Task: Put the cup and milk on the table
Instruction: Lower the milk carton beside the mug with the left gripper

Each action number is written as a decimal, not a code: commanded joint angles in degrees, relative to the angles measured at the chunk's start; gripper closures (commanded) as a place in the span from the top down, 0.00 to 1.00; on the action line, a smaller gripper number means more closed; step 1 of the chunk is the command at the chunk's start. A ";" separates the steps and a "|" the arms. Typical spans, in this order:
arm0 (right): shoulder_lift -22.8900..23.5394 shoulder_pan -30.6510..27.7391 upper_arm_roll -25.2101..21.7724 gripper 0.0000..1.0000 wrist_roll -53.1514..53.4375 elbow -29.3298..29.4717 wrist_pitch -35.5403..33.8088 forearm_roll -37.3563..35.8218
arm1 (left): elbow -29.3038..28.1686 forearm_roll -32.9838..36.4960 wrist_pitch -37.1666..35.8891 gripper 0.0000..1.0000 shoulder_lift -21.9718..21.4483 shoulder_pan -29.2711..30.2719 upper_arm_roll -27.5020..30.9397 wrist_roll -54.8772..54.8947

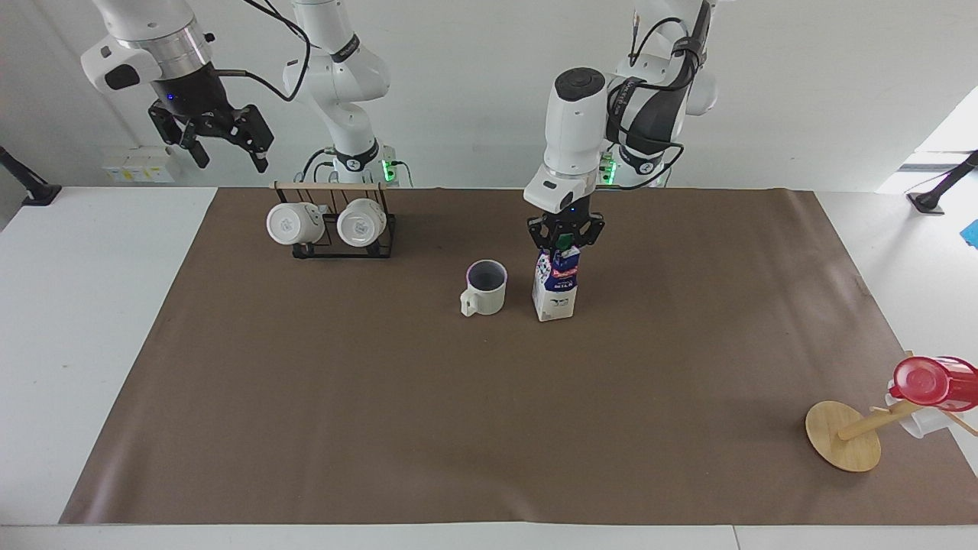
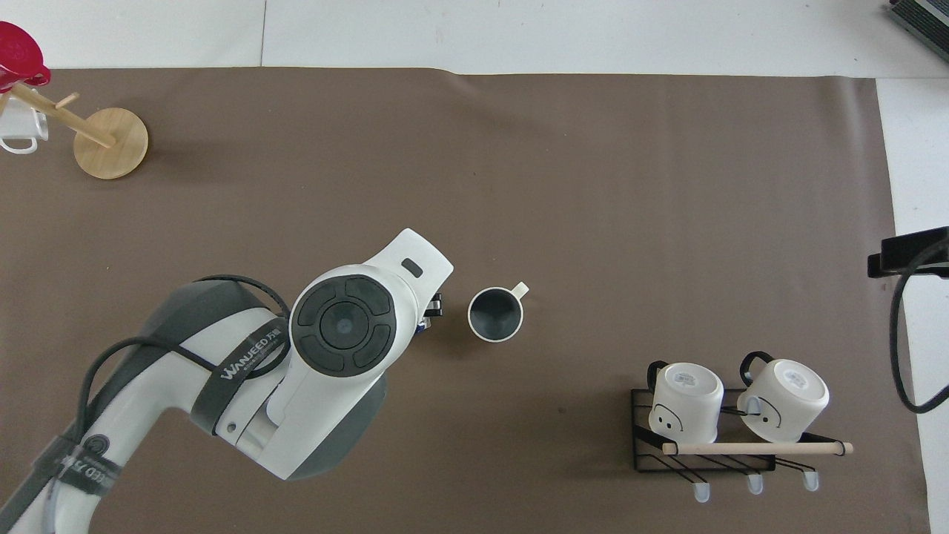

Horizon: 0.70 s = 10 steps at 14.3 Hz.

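Milk [image 1: 555, 289], a tall white and dark-blue carton with a green cap, stands upright near the middle of the table [image 1: 92, 321], on the wide brown paper sheet [image 1: 458, 428] that covers most of it. The left gripper [image 1: 565, 241] comes straight down from above and is clamped on the carton's top around the cap (from overhead the arm hides nearly all of the carton). Just beside the carton, toward the right arm's end, the cup [image 1: 484, 287] sits upright on the paper, cream-white with a dark inside, apart from the carton.

The right gripper [image 1: 221, 145] hangs high in the air over the table's right end, midway from front to back, its fingers spread wide and holding nothing. Below it a black wire rack [image 1: 344, 233] carries two white mugs [image 1: 295, 223] on their sides. At the left arm's end, farthest from the robots, a wooden mug stand [image 1: 843, 436] stands upright with a red cup [image 1: 931, 382] on it.
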 commanded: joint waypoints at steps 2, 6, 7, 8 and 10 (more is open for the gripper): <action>0.30 -0.19 0.71 1.00 -1.74 0.94 -0.79 -0.60 | 3.49 0.58 -3.43 0.36 1.22 -1.14 0.69 0.32; 0.21 -0.28 0.62 1.00 -2.09 0.77 -0.70 -0.60 | 2.96 0.49 -2.99 0.38 1.74 -0.96 0.69 2.68; 0.21 -0.28 0.71 1.00 -2.09 0.77 -0.70 -0.60 | 2.79 0.49 -3.08 0.38 1.66 -0.88 0.69 3.57; 0.12 -0.28 0.71 1.00 -2.18 0.68 -0.70 -0.51 | 2.70 0.49 -3.25 0.39 1.66 -0.79 0.69 3.66; 0.21 -0.19 0.71 1.00 -2.36 0.77 -0.70 -0.60 | 2.70 -0.12 -3.25 0.42 1.66 -0.70 0.69 3.75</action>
